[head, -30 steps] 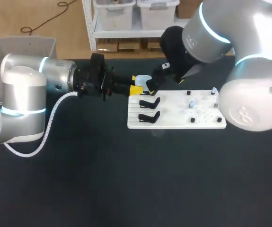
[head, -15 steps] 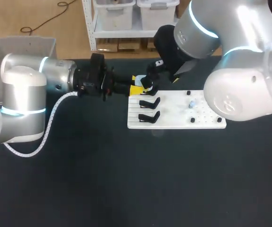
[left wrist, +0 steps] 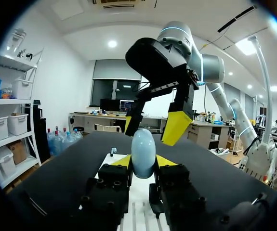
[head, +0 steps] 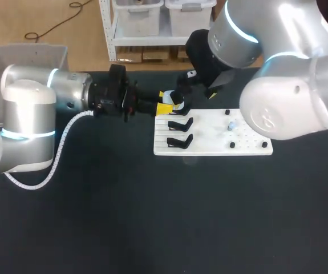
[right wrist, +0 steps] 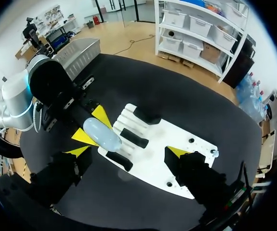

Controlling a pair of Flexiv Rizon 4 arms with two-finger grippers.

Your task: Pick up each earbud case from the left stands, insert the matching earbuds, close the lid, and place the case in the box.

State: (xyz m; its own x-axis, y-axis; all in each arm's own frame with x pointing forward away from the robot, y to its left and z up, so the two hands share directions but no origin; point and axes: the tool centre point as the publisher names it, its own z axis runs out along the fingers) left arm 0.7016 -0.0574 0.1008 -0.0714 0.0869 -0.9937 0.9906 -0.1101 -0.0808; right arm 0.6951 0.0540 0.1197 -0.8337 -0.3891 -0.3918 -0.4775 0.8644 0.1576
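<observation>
The left tool (left wrist: pixel 143 162) is closed on a pale-blue, egg-shaped case (left wrist: pixel 143 153). Its two yellow tips press the case from opposite sides, and the case stands upright between them. In the head view this tool reaches in from the table's left side and ends at the far left corner of a white board (head: pixel 209 145). The board lies on the dark table (head: pixel 124 217), right of its middle and toward the far edge.

The right tool (right wrist: pixel 128 151) hangs above the held case with its fingers spread wide and nothing between them. From the left wrist view one of its yellow tips sits on either side of the case's top, higher up and not touching it. From the right wrist view the case lies under that tool, nearer one finger than the other.

The right wrist view shows three black stands (right wrist: pixel 133 138) in a row along the board's left end, all bare. The case is held over the board's edge just beside them. In the head view all three of the stands can be seen, though the tools partly cover the far one.

On the board's right half are small dark pegs (head: pixel 232 145) and a small pale-blue earbud (head: pixel 230 125). A grey box (head: pixel 24 60) sits beyond the table's far left corner, well apart from the case.
</observation>
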